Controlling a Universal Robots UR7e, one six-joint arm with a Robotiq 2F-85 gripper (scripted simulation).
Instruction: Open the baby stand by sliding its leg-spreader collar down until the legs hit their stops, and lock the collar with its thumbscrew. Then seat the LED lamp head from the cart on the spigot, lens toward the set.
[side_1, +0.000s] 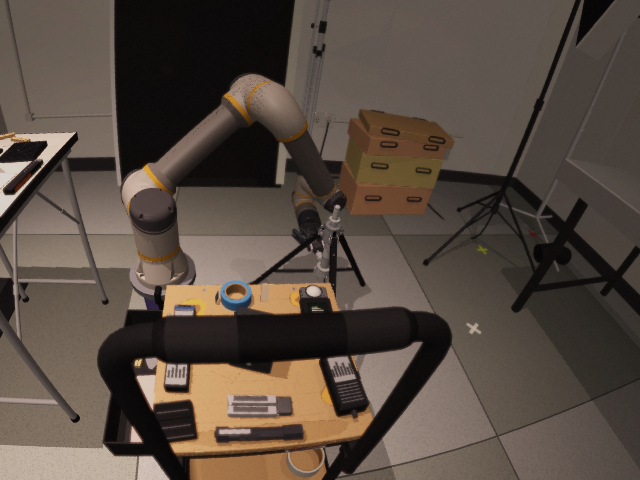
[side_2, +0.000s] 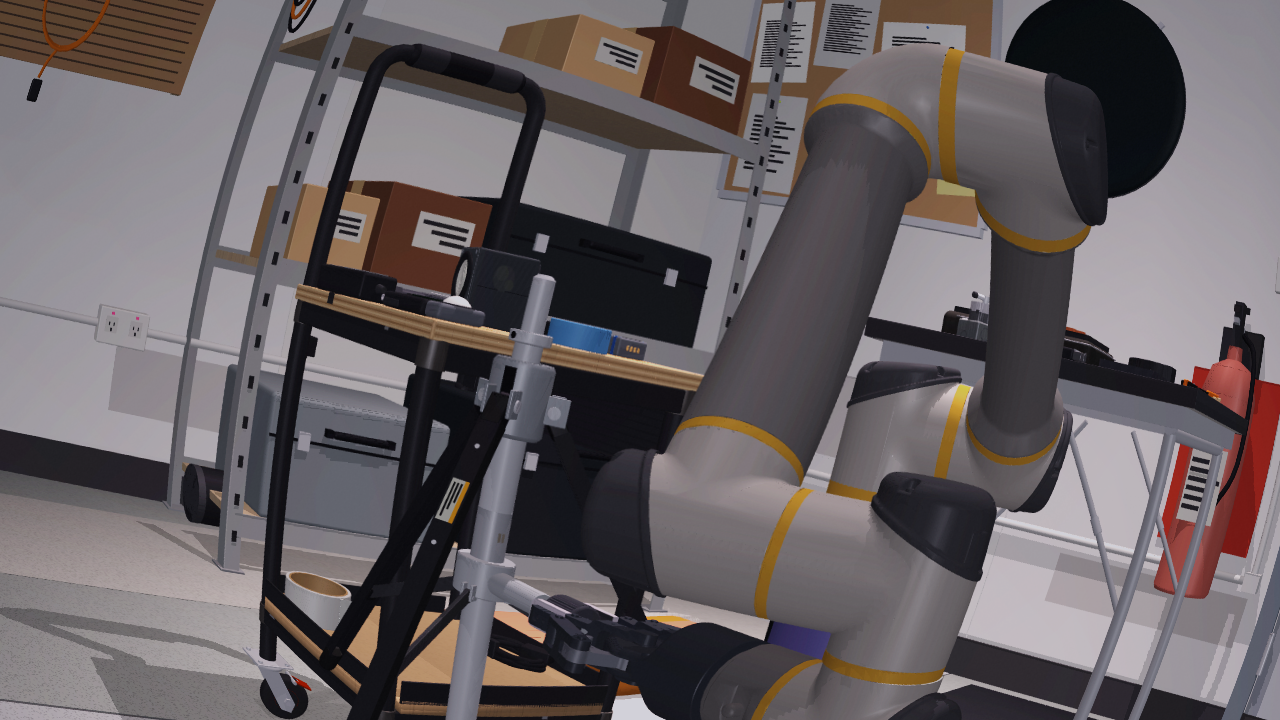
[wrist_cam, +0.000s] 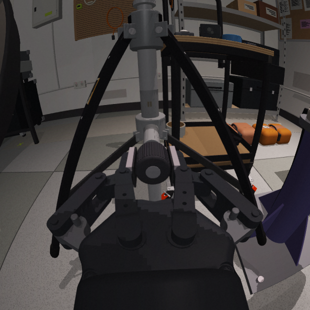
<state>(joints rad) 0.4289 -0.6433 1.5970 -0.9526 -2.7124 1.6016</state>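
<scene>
The LED lamp head (side_1: 314, 298) sits near the middle of the cart top, partly hidden behind the cart handle. The baby stand (side_2: 510, 466) stands on the floor between the cart and the arm, its black legs spread outward. Its grey collar (wrist_cam: 150, 121) sits low on the column, and the bare spigot (side_1: 336, 211) tops the stand. My gripper (wrist_cam: 152, 162) reaches in low from the arm side, and its two pads clamp the knurled black thumbscrew (wrist_cam: 152, 165) that sticks out of the collar.
The cart (side_1: 253, 372) with its thick black handle (side_1: 274, 333) stands right behind the stand, carrying blue tape (side_1: 235, 294) and several devices. Stacked cardboard boxes (side_1: 395, 163), a light stand (side_1: 496, 201) and a folding table (side_1: 31, 170) surround the floor area.
</scene>
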